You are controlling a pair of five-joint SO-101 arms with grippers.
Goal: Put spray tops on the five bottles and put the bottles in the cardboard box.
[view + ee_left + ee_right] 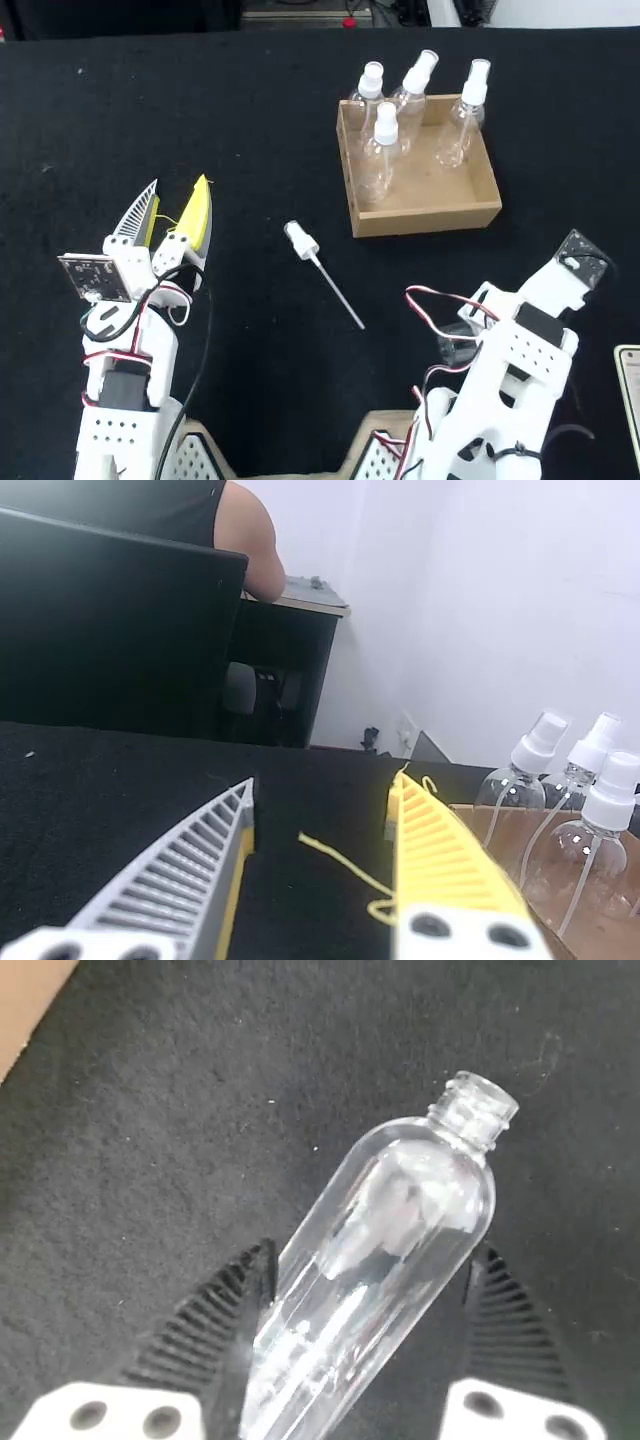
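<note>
Between the jaws of the right gripper point(368, 1255) lies the fifth bottle point(400, 1210), clear and uncapped, its threaded neck pointing away from the wrist. The jaws are open at its two sides, and the black table point(150, 1110) shows close behind it. From above, that arm sits low at the near right of the table, its body covering the jaws.

The left gripper point(172, 212), at the near left, is partly open and holds nothing, with one jaw grey and the other yellow. On the table between the two arms rests the last spray top point(302, 242), on its side, its thin dip tube trailing toward the right arm; it touches neither gripper.

Farther back, the cardboard box point(430, 216) holds four bottles point(380, 150), all upright with white spray tops fitted. So four of five look finished. By my reading, the loose top has yet to be seated on the fifth bottle, and that bottle then goes into the box, where bare floor shows toward the front right corner.
</note>
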